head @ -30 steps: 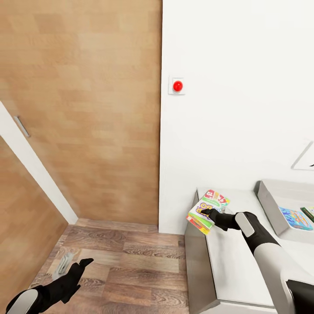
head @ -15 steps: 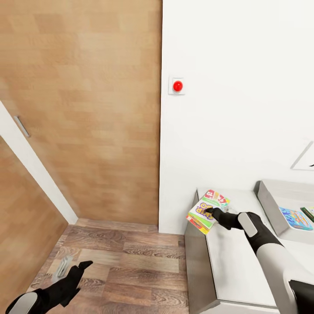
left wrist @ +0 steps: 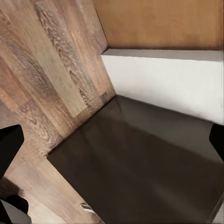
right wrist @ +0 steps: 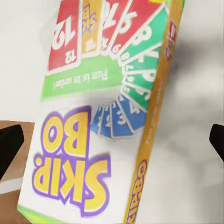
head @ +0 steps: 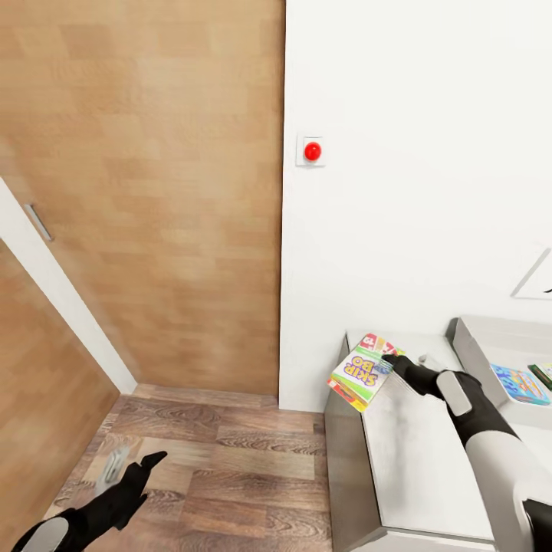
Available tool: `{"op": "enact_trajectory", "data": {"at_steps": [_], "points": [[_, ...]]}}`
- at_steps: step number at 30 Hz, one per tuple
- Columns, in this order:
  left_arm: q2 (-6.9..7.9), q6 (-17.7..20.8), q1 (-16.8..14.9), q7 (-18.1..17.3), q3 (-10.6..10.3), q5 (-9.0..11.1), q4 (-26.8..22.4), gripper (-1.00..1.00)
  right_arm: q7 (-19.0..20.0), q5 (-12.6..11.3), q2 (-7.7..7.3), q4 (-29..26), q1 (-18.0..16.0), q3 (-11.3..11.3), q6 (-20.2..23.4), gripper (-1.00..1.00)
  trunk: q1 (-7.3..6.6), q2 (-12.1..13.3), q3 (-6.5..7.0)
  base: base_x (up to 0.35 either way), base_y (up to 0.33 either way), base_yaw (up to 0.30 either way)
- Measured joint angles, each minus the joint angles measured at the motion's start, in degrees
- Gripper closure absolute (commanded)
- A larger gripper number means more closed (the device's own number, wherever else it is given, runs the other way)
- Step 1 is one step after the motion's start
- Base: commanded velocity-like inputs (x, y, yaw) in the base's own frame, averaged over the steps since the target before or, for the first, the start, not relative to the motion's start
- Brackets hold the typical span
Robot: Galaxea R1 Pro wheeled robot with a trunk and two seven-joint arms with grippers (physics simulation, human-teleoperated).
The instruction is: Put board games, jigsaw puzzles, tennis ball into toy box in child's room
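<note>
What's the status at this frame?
Right gripper open beside Skip-Bo board game overhanging the table corner. Left gripper open, low over floor. Toy box right, path clear.

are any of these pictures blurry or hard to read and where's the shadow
Head view: sharp, evenly lit; the Skip-Bo game box hangs over the table corner. Right wrist view: the box is readable, though its print and the marbled tabletop look soft. Left wrist view: the dark shaded patch is the side of the table by the wall.

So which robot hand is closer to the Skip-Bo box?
Right. The right end effector is at the Skip-Bo box on the table corner; the left end effector hangs low over the floor, far away.
</note>
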Motion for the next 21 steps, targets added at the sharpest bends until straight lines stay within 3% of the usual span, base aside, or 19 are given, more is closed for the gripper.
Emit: {"op": "enact_trajectory", "data": {"at_steps": [4, 5, 8, 9, 10, 11, 14, 17, 19, 21], "points": [[-1.39, -0.06, -1.71, -5.81, -0.02, -7.42, 2.39, -1.00, -0.06, 0.29, -0.06, -7.09, 2.09, -0.21, -0.28, -1.00, 0.00, 0.00, 0.00, 0.000, 0.000, 0.000], [-2.61, -0.10, -3.25, -9.07, -0.02, -11.15, 5.16, -1.00, -0.10, 0.40, -0.12, -11.28, 3.62, -0.30, -0.87, -1.00, 0.00, 0.00, 0.00, 0.000, 0.000, 0.000], [-4.17, -0.25, -5.65, -15.99, -0.06, -15.71, 9.89, -1.00, -0.17, 0.59, -0.46, -18.16, 5.91, -0.50, -2.00, -1.00, 0.00, -0.01, 0.00, 0.000, 0.000, 0.000], [-5.05, -0.85, -6.79, -22.16, -0.07, -18.12, 12.59, -1.00, -0.17, 0.66, -1.35, -23.25, 7.21, -0.55, -2.26, -1.00, 0.00, -0.01, 0.00, 0.000, 0.000, 0.000], [-5.50, -1.40, -7.28, -25.39, -0.07, -19.17, 13.82, -1.00, -0.16, 0.73, -2.06, -26.31, 8.00, -0.52, -2.23, -1.00, 0.00, -0.01, 0.00, 0.000, 0.000, 0.000], [-6.17, -2.72, -8.01, -30.81, -0.06, -20.62, 16.17, -1.00, -0.13, 0.77, -3.51, -32.39, 9.94, -0.49, -1.67, -1.00, 0.00, -0.01, 0.00, 0.000, 0.000, 0.000], [-6.98, -4.85, -10.04, -37.25, 0.01, -22.10, 22.33, -1.00, -0.04, 0.84, -5.56, -45.60, 15.47, -0.52, 0.51, -1.00, 0.00, -0.01, -0.01, 0.000, 0.000, 0.000], [-7.62, -5.66, -12.83, -39.46, -0.03, -22.55, 28.66, -1.00, 0.09, 0.91, -6.66, -51.26, 18.69, -0.86, 1.46, -1.00, 0.00, 0.00, -0.01, 0.000, 0.000, 0.000], [-9.21, -6.47, -16.77, -40.60, -0.04, -22.71, 36.95, -1.00, 0.18, 0.95, -8.73, -54.11, 20.47, -1.16, 1.92, -1.00, 0.00, 0.00, 0.00, 0.000, 0.000, 0.000], [-11.14, -8.25, -21.55, -41.19, -0.06, -22.79, 44.87, -1.00, 0.56, 0.93, -12.21, -55.58, 21.64, -1.47, 2.11, -1.00, 0.00, 0.00, 0.00, 0.000, 0.000, 0.000]]}}
